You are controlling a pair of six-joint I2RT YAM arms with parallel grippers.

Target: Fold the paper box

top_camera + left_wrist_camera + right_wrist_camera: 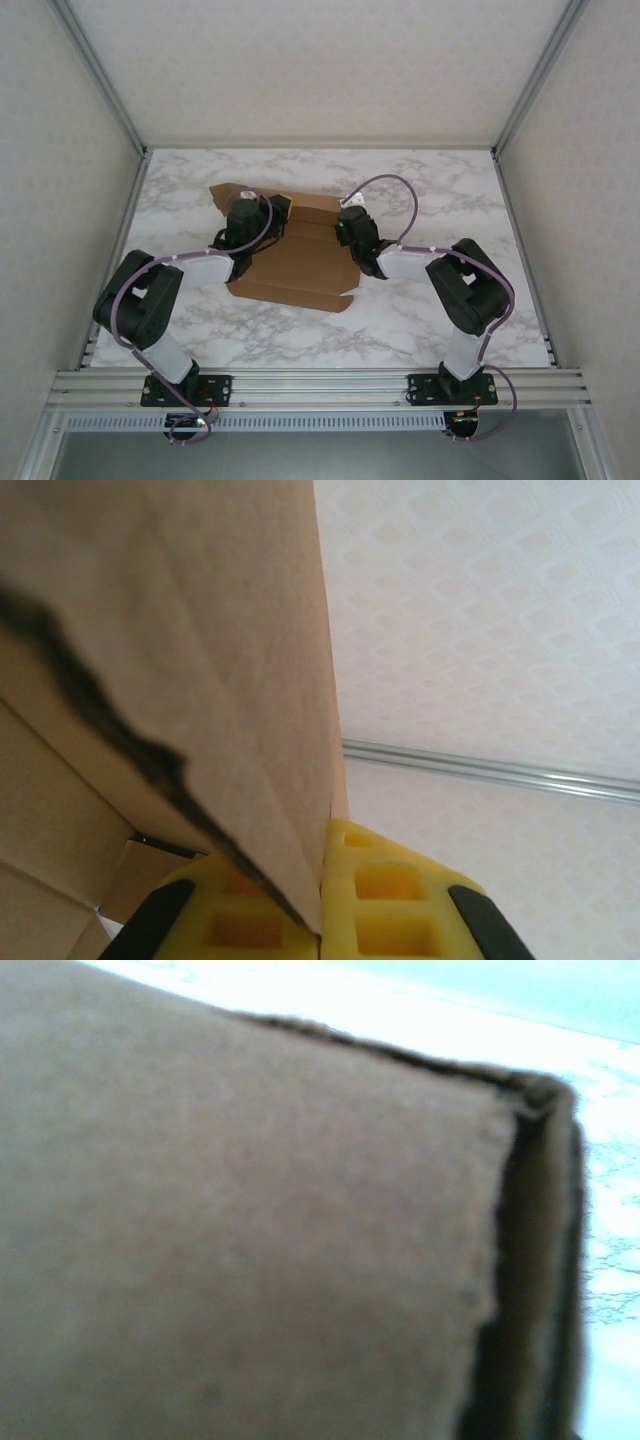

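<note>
The paper box (300, 265) lies partly folded mid-worktop (420, 320), between the two arms. At its far left corner the left hand (322, 927) pinches a flap's edge tight. The right hand (348, 228) meets the far right edge, but blurred cardboard hides its grip, so I cannot tell.

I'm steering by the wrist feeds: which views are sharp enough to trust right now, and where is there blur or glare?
Top external: evenly lit and sharp, the paper box clear, shadows soft. Left wrist: usable, in focus where the left hand pinches a flap, with a dark streak across the cardboard. Right wrist: cardboard too close and blurred, the table behind washed out.
</note>
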